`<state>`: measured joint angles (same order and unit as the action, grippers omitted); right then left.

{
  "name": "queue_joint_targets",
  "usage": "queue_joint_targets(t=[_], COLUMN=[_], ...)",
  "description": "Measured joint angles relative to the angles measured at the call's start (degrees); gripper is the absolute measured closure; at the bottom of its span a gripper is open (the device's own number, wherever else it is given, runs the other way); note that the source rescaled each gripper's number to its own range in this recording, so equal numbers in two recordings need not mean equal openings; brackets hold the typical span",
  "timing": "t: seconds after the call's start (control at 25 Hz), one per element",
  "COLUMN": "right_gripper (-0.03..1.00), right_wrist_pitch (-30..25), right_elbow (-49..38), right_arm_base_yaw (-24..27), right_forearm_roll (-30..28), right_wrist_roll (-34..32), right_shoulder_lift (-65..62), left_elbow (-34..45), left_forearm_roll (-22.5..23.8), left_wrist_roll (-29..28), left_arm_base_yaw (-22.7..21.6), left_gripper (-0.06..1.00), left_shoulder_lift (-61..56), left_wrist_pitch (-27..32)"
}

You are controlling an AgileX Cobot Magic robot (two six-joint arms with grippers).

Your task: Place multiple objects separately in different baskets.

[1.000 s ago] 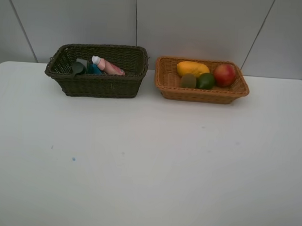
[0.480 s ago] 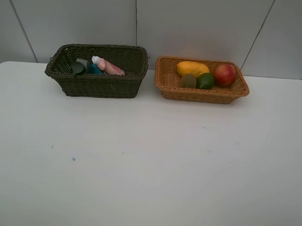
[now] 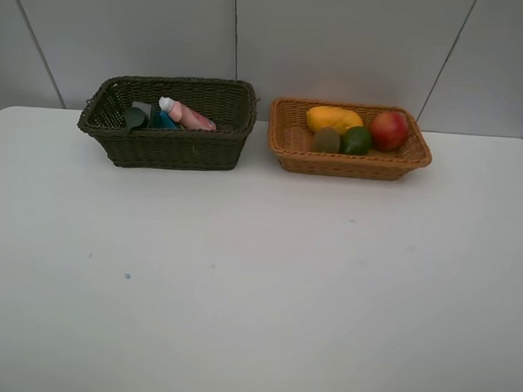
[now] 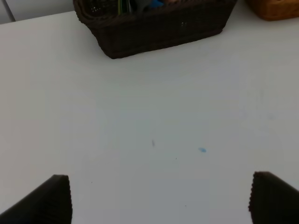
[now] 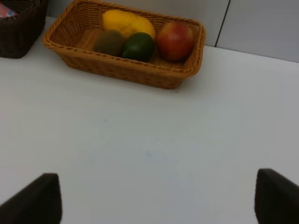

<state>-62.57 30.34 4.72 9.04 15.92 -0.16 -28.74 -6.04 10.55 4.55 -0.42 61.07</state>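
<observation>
1. The dark olive-green basket [image 3: 167, 122] is taken as the landmark; it stands at the back of the white desk [image 3: 258, 283], against the wall.
2. Inside it, the pink spray bottle [image 3: 189, 115], the blue eraser block [image 3: 163, 120] and the dark green pump bottle [image 3: 135, 117] can be made out; a marker cannot be told apart there.
3. Just to the right of that basket, apart from it, stands the orange-tan basket [image 3: 348, 161], in which the yellow mango [image 3: 333, 118], the brown kiwi [image 3: 326, 140], the green avocado [image 3: 357, 140] and the red pomegranate [image 3: 389, 129] are held.
4. The left hand [image 4: 159, 198] is released, its fingers spread wide over bare desk, well in front of the olive basket; nothing is grasped.
5. The right hand [image 5: 159, 198] is likewise released and empty, in front of the tan basket.
6. The sorting is judged complete, as no loose item is seen on the desk.
7. The step in hand is judged to be a retreat: both hands are best kept released and clear of the baskets, so that nothing is nudged.
</observation>
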Motion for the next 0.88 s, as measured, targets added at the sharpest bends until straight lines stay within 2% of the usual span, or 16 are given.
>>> queue_joint_targets(t=[0.88], right_gripper=[-0.03], right_wrist_pitch=[0.0], right_elbow=[0.0], right_arm_base_yaw=[0.0], right_forearm_roll=[0.0], right_wrist_roll=[0.0], right_shoulder_lift=[0.0], left_elbow=[0.0], left_forearm_roll=[0.0], left_wrist_roll=[0.0], left_arm_base_yaw=[0.0], left_gripper=[-0.06], left_shoulder_lift=[0.0], left_wrist_pitch=[0.0])
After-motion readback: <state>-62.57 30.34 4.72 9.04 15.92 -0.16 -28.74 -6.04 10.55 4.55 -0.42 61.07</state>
